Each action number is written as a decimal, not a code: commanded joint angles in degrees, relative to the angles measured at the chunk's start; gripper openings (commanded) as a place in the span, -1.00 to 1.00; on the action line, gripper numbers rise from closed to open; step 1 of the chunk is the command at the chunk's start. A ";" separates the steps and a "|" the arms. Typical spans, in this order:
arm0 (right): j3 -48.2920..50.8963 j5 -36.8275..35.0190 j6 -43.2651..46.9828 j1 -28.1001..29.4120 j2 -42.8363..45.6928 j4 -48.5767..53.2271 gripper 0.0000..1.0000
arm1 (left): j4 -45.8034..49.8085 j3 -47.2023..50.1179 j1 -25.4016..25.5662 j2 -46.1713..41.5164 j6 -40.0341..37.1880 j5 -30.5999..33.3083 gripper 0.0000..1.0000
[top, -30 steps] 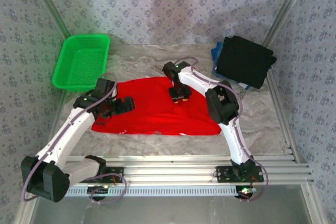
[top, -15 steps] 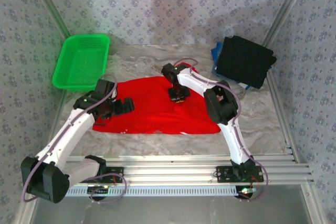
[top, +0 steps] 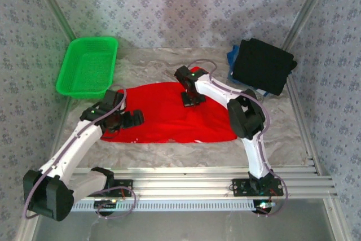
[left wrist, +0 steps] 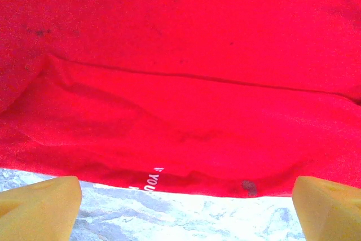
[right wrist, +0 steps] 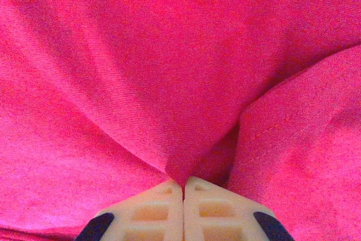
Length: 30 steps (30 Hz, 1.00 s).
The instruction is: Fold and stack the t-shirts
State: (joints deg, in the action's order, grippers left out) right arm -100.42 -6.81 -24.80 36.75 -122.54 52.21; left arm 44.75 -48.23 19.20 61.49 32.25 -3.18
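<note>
Top external view has the red t-shirt (top: pixel 169 119) spread roughly rectangular at the middle of the crinkled, silvery table cover (top: pixel 282 134), its soft knit lying in shallow wrinkles. My right gripper (top: pixel 192 100) sits at the shirt's 12 o'clock edge and my left gripper (top: pixel 131 118) is over its 9 o'clock end. A green plastic mesh basket (top: pixel 87 66) lies at 10 o'clock. At 2 o'clock a folded black t-shirt (top: pixel 264 65) covers most of a blue t-shirt (top: pixel 231 57), of which just a corner peeks out. Through my right wrist camera, my pale latticed fingers (right wrist: pixel 152 213) are pressed together with a tuck of red cloth drawn into the seam between them; how much cloth is caught I cannot make out. Through my left wrist camera, my yellow fingertips (left wrist: pixel 39 204) stand wide apart at the lower corners, gripping nothing, with the hem just ahead of them. White letters (left wrist: pixel 148 180) along that hem are partly folded under; I read only "YOU".
</note>
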 commanded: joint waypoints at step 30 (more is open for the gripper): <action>9.08 0.65 -7.32 -3.19 3.68 -8.92 -1.00 | 3.95 14.30 -19.85 7.76 14.20 7.58 0.92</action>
State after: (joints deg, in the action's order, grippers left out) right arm -92.92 -6.46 -30.33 34.26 -122.17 45.10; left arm 45.89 -34.37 0.25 70.50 44.93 2.92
